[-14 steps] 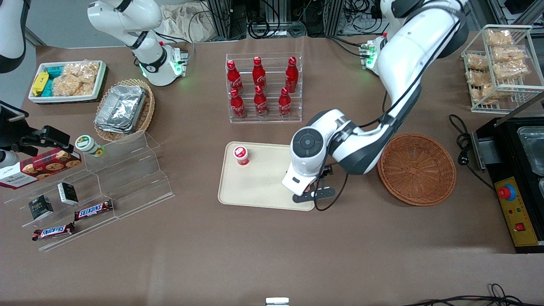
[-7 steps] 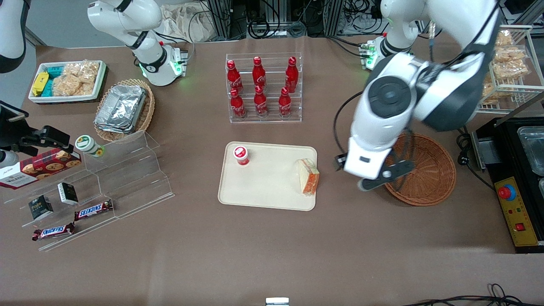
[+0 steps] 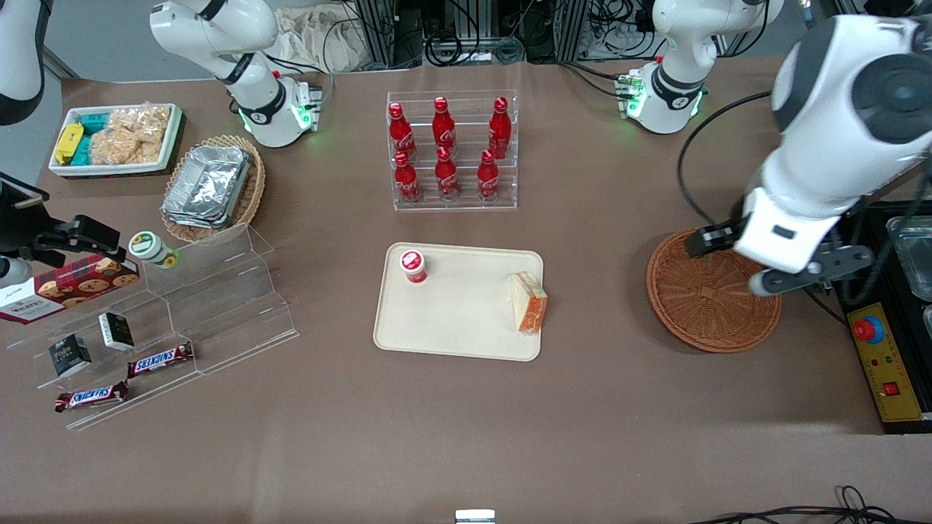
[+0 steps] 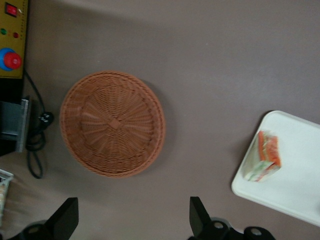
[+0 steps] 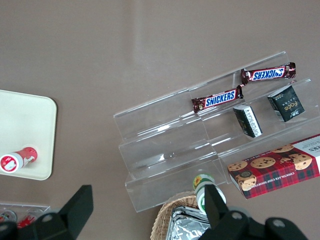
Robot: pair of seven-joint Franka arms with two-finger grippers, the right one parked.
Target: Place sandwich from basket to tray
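Cream-beige rectangular plastic tray (image 3: 451,320) on the brown desk (image 3: 466,407) holds the triangular white-bread sandwich (image 3: 528,301) at its edge nearest the round reddish-brown wicker basket (image 3: 710,295). Left gripper (image 4: 134,220) hangs above the basket, jaws wide apart, gripping nothing.

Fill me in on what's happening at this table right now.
The sandwich lies on the tray, at the edge nearest the basket, with a small red-capped cup on the same tray. The basket holds nothing. The left arm's claw is open and holds nothing, hanging high above the table by the basket, apart from the sandwich. The move from basket to tray looks done.
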